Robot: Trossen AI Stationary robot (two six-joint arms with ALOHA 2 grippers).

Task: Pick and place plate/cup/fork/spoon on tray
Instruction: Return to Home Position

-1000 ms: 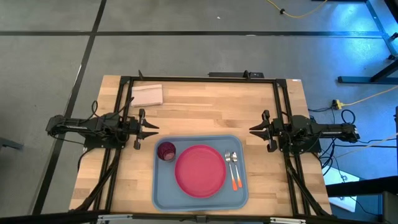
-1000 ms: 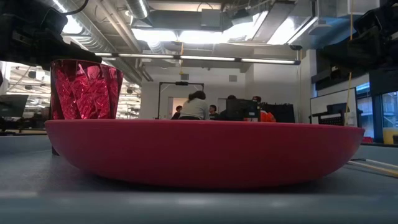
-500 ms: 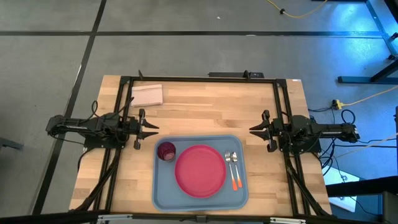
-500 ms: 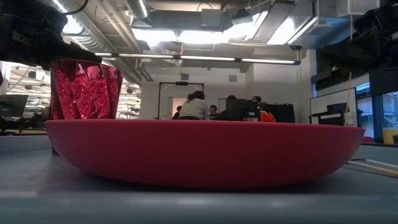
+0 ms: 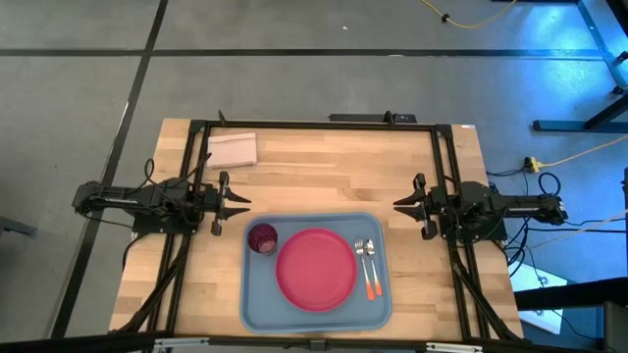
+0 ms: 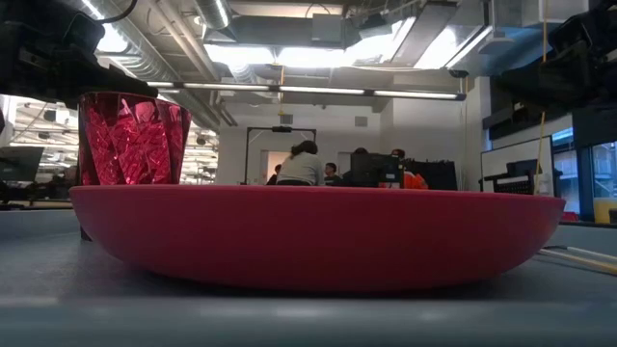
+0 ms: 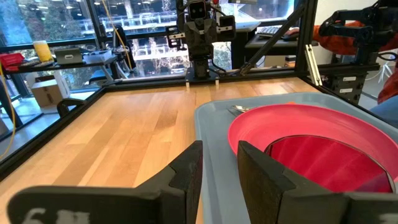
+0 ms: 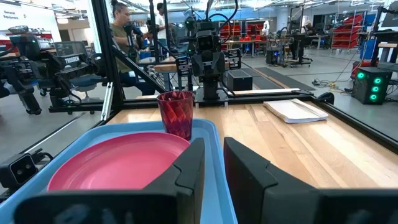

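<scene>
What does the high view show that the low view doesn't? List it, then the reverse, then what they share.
Only the high view shows the fork and spoon side by side on the tray beside the plate and the pale folded rectangle on the table.

Only the low view shows the room behind, with people far off.

Both show the plate and the cup on the tray, and the left gripper and right gripper.
</scene>
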